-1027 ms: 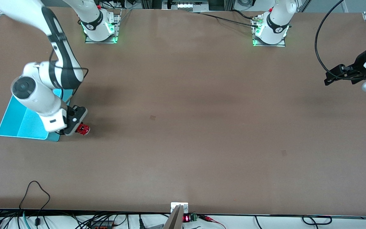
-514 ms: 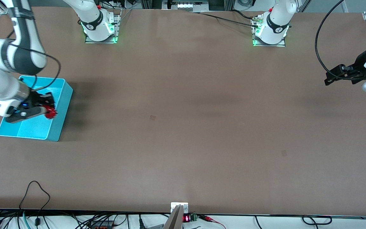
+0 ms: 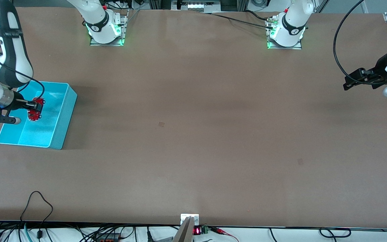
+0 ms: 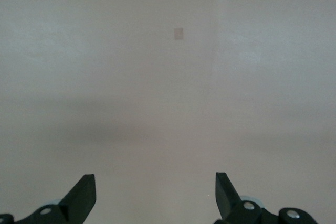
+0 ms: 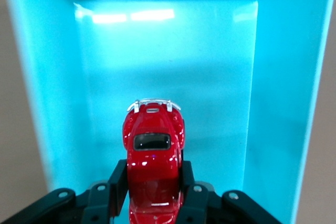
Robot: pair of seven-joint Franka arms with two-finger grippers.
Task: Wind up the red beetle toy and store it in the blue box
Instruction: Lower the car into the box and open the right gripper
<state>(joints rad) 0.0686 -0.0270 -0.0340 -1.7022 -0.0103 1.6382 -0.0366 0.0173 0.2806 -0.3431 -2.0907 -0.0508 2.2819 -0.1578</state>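
The right gripper [image 3: 34, 108] clamps the tiny glossy red beetle-shaped toy car [image 5: 153, 157] and holds it over the inside of the bright cyan-blue rectangular plastic box [image 3: 64, 114], which sits at the brown counter's [image 3: 193, 134] right-arm end. The left gripper [image 4: 156, 195] waits, fingers spread wide, above the counter's left-arm edge.

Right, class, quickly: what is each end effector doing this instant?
Left end effector: open, empty, waiting over bare table.
Right end effector: shut on the red beetle toy, over the blue box.
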